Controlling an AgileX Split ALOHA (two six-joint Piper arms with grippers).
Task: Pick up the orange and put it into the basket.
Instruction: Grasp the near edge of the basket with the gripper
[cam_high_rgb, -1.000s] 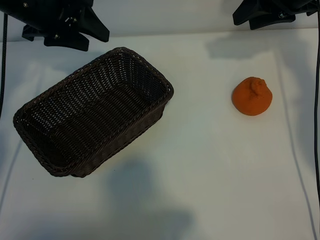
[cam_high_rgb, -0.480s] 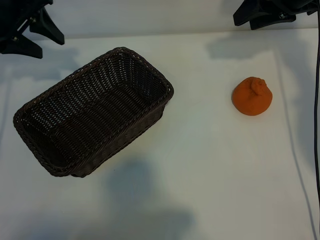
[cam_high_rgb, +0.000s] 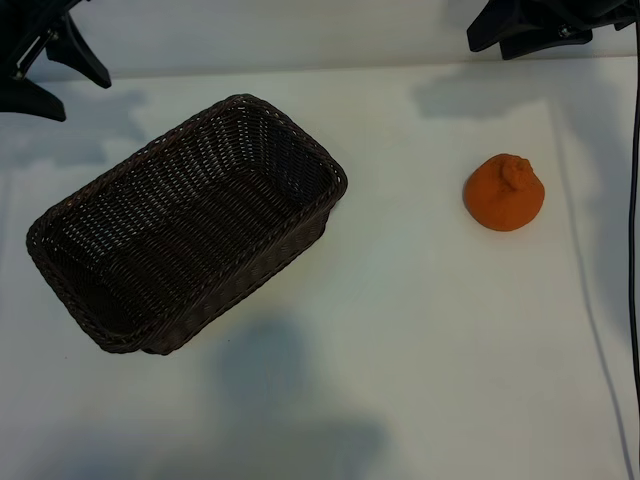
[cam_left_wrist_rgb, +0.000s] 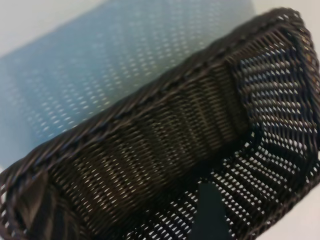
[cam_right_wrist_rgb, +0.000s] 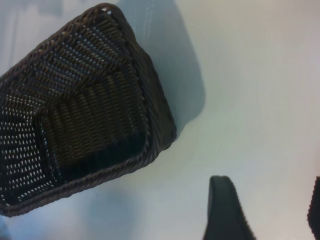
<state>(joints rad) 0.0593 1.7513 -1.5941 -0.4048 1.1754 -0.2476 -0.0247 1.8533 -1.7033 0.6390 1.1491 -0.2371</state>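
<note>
The orange (cam_high_rgb: 505, 194) sits alone on the white table at the right, knob up, with nothing touching it. The dark brown wicker basket (cam_high_rgb: 300, 150) lies at an angle at centre left and holds nothing. My left gripper (cam_high_rgb: 72, 92) hangs open at the far left corner, behind the basket. In the left wrist view the basket (cam_left_wrist_rgb: 165, 130) fills the picture, with one dark finger (cam_left_wrist_rgb: 210, 215) over it. My right gripper (cam_high_rgb: 498, 40) is open at the far right, well behind the orange. Its wrist view shows its fingers (cam_right_wrist_rgb: 225, 210) over bare table beside the basket (cam_right_wrist_rgb: 150, 120); the orange is out of that view.
White table (cam_high_rgb: 420, 330) all around, with arm shadows across the near middle. A black cable (cam_high_rgb: 634, 200) runs down the right edge.
My left gripper has drawn away to the left, from behind the basket's far end into the far left corner. The right arm, orange and basket have not moved.
</note>
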